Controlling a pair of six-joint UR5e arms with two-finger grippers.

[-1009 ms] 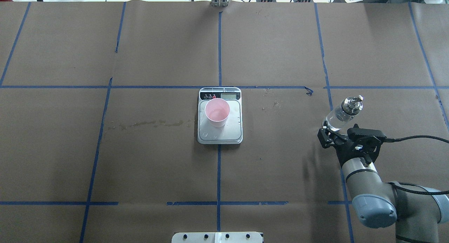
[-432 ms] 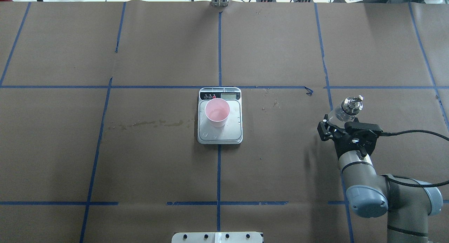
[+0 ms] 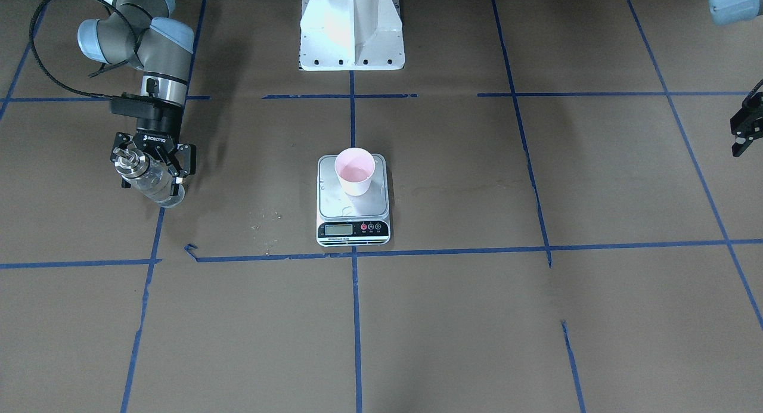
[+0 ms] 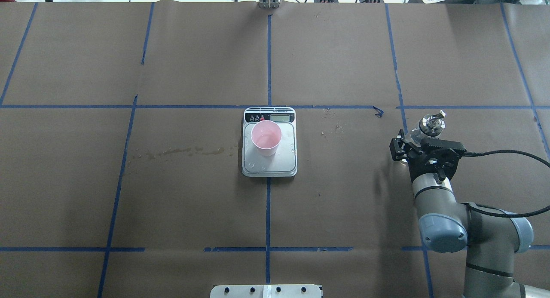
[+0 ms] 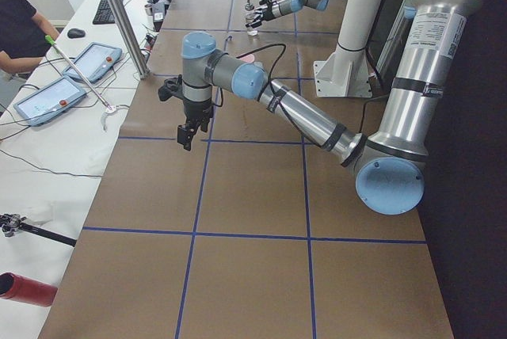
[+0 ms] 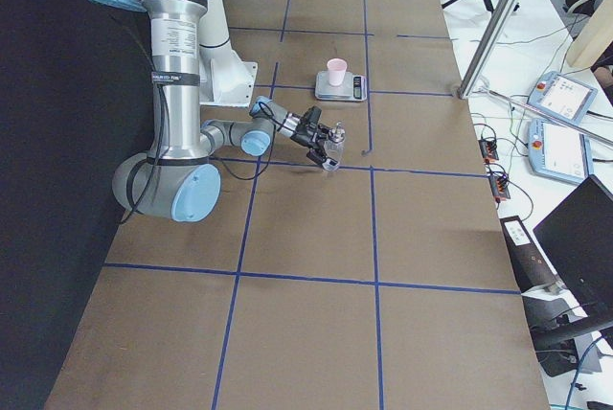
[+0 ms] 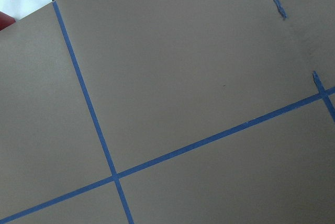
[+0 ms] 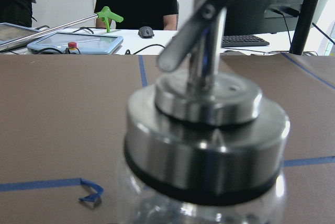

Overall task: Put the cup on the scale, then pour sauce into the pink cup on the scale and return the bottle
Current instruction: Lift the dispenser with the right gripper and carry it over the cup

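Note:
The pink cup (image 4: 266, 137) stands upright on the silver scale (image 4: 269, 165) at the table's middle; both also show in the front view, the cup (image 3: 354, 171) on the scale (image 3: 353, 209). My right gripper (image 4: 414, 142) is open around the clear glass bottle (image 4: 413, 136) at the table's right, which stands on the paper, silver cap (image 4: 431, 123) up. In the front view the gripper (image 3: 152, 183) has its open jaws around the bottle (image 3: 149, 179). The cap fills the right wrist view (image 8: 204, 130). My left gripper (image 3: 745, 127) hangs at the far left, empty; its jaws are unclear.
A wet streak (image 4: 180, 151) marks the brown paper left of the scale. Blue tape lines cross the table. The white robot base (image 3: 351, 28) stands at the near edge. Tablets (image 6: 560, 99) and an operator sit beyond the far edge.
My right arm has moved its open gripper a little farther from me, around the standing bottle. The cup and scale have not moved.

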